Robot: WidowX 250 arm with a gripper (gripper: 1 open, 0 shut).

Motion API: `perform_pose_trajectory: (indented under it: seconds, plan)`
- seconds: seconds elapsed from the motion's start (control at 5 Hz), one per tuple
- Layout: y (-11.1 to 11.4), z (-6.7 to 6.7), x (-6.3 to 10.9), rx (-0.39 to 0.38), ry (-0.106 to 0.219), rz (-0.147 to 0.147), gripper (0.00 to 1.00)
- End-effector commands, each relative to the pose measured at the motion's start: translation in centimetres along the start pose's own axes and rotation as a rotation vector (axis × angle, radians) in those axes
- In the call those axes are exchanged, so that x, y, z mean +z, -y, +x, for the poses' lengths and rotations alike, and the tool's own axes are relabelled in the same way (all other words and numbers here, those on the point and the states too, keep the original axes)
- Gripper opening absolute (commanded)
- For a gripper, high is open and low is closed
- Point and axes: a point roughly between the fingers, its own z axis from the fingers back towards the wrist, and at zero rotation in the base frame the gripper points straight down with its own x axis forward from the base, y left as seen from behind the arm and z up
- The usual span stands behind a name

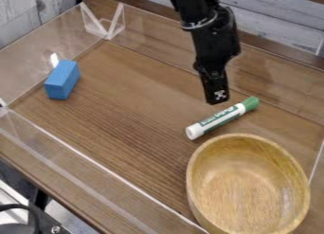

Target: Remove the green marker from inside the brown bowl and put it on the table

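Note:
The green marker lies flat on the table, just beyond the far rim of the brown bowl, with its green cap toward the right. The bowl sits at the front right and holds nothing. My gripper hangs from the black arm a little above and behind the marker, pointing steeply down. Its fingers are shut together with nothing between them, and they do not touch the marker.
A blue block rests at the left of the table. Clear acrylic walls run along the back and left edges, and another runs along the front.

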Motion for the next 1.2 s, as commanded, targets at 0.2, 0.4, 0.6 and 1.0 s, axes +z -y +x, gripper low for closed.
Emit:
perform_pose_trajectory:
  seconds: [0.2, 0.4, 0.6, 1.0]
  plan:
    - [-1.1, 1.0, 2.3, 0.009, 0.064, 0.038, 0.00]
    - [-1.3, 1.0, 2.3, 0.026, 0.079, 0.030, 1.00]
    - [-1.6, 0.9, 2.5, 0.047, 0.094, 0.021, 1.00]
    - [-3.0, 0.5, 3.0, 0.094, 0.103, 0.027, 1.00]
